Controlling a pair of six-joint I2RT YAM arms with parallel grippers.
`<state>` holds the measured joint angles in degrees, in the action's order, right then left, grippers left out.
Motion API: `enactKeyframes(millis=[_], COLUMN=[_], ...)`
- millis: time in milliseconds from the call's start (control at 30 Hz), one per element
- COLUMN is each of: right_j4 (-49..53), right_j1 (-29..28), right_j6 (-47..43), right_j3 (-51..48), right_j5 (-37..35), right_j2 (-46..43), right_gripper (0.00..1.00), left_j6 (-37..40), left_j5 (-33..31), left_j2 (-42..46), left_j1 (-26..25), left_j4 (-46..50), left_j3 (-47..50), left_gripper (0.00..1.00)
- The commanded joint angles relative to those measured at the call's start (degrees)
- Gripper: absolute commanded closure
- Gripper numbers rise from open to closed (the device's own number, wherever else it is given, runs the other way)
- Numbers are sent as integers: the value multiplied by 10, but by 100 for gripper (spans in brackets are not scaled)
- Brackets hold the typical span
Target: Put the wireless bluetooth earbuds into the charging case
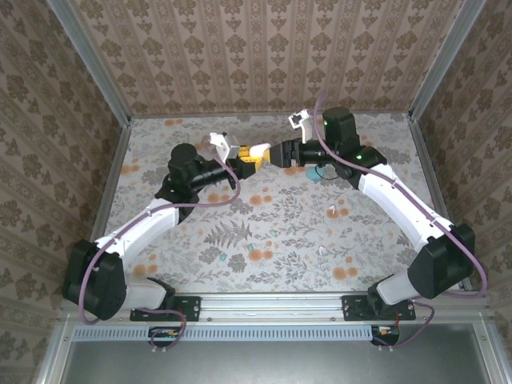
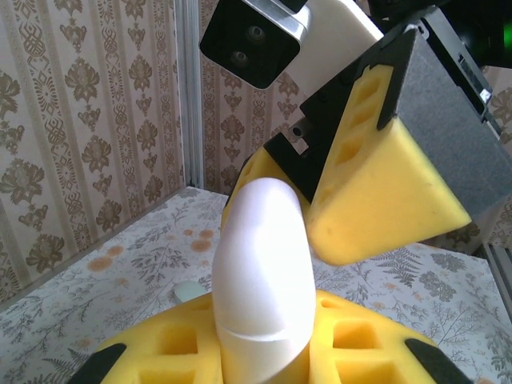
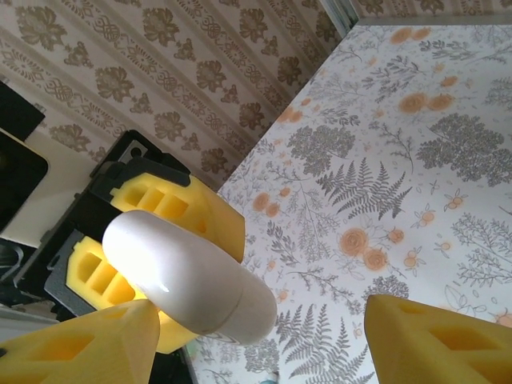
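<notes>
My left hand (image 2: 256, 352) is clamped on the white charging case (image 2: 260, 272). My right hand (image 3: 264, 344) is open and holds nothing, its pads straddling the case's free end. I should close squarely there without twisting. The earbuds (image 1: 330, 210) lie on the worktop (image 1: 280, 216) beneath my right hand. The walls (image 1: 264, 56) stand well clear of both hands.

The charging case (image 2: 260, 272) was a smooth white pebble shape, shut, with a thin seam across it. It lay nearly level above the worktop (image 1: 288, 264), clamped at one end in the left pincer (image 1: 246, 154). Tiny white earbuds (image 1: 330, 211) and teal earbuds (image 1: 224, 258) lay scattered on the worktop, well apart from the case.
</notes>
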<state>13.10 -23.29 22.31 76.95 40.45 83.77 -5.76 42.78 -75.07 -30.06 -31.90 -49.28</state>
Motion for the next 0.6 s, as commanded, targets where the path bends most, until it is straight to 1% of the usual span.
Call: enactKeyframes(millis=[0,100,233,367,433,467,500,567], right_j4=[-18,-23,-12,-17,-18,-13,-9,-1], right_j1=[10,18,20,21,27,34,41,59], right_j6=[55,82,87,98,100,105,110,123], right_j3=[27,35,46,49,46,39,31,3], right_j5=[-4,4,-9,-5,-17,-44,-73,-143], right_j2=[13,20,26,13,-8,-29,-46,-94], right_gripper=[30,30,30,27,20,8,1,0], left_j6=[7,12,13,15,20,23,25,29], left_j5=[44,43,37,3,-23,-38,-52,-70], left_j2=[2,6,8,11,15,19,23,30], left_j1=[-4,-4,-4,-4,-3,-3,-3,-3], left_j4=[13,16,17,19,21,20,19,17], left_j3=[-22,-19,-19,-12,-5,1,6,14], left_gripper=[82,82,82,81,81,81,81,81])
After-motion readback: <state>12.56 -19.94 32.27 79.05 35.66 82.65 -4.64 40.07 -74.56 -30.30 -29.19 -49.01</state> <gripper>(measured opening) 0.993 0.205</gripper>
